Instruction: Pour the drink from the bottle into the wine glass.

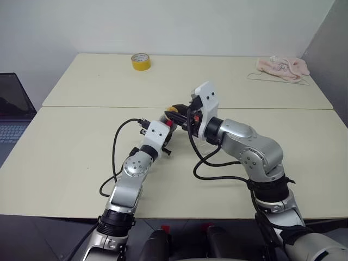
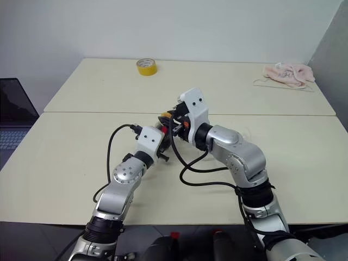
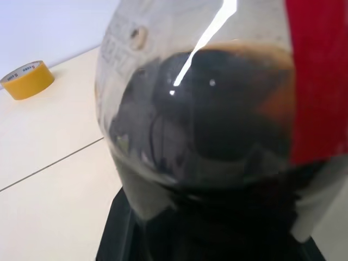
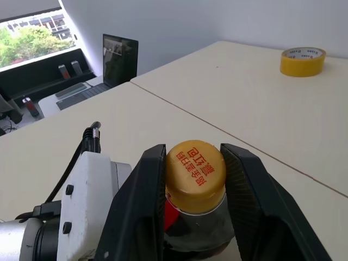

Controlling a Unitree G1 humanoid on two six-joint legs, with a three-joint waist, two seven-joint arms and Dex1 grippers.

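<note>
Both pincers on the bottle at mid-desk

The left pincer [image 1: 166,142] is clamped on the body of the bottle [image 3: 217,125], which stands near the seam of the desk [image 1: 70,157], the drink [image 3: 228,114] dark inside. The right pincer [image 4: 193,179] has its two fingers [image 4: 144,190] pressed against the yellow-orange cap [image 4: 194,174]. A yellow tape roll [image 1: 141,61] and pink cloth [image 1: 283,67] lie well apart at the far edge.

Tape roll [image 1: 141,61]; pink cloth [image 1: 283,67]; laptop [image 1: 12,109]

The bottle [image 4: 194,212] stands upright on the table, yellow-orange cap [image 4: 195,174] on, dark drink [image 3: 217,114] inside.
</note>
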